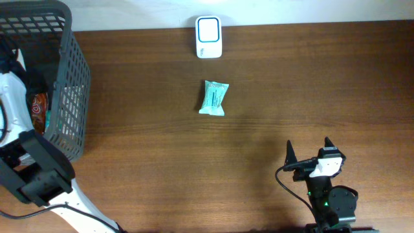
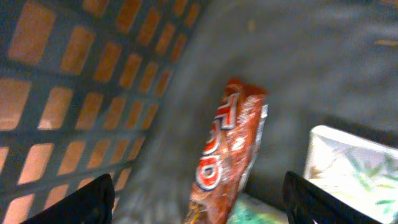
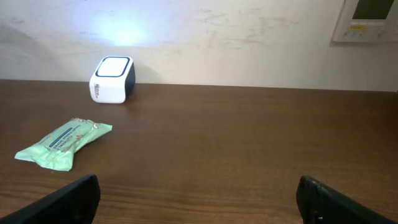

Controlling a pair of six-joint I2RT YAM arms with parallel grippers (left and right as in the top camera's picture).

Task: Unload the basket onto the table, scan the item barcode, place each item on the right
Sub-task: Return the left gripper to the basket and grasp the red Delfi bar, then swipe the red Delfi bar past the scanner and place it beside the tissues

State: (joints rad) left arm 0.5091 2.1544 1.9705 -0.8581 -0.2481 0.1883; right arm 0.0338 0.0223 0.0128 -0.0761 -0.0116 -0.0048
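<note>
Blurred view: left pincer [image 2: 202, 208] pointing into grey mesh basket [image 2: 81, 93], dark fingertips [image 2: 93, 199] showing at both bottom corners, standing wide apart. Red snack packet [image 2: 227, 155] lying tilted straight ahead, between fingertips, touching neither. White box with green leaf print [image 2: 354, 168] sitting ahead to right, just beside packet. Packet lettering unreadable.

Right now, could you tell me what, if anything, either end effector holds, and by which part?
Nothing is held: the left end effector open over a red packet, the right end effector open and empty.
</note>
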